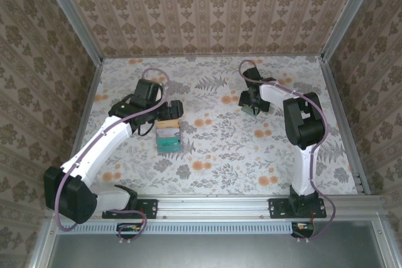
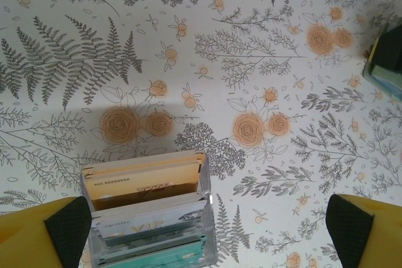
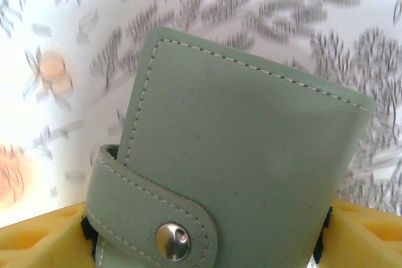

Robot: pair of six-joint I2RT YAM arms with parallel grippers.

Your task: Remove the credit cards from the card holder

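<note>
Left jaws stand wide open by the credit cards (image 1: 168, 135) at 9 o'clock on the surface (image 1: 220, 155). Right jaws flank the card holder (image 3: 239, 155) at 2 o'clock; whether they grip it, I cannot tell.

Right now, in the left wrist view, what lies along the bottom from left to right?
black finger pad → stacked credit cards → bare floral tabletop → second black finger pad
</note>
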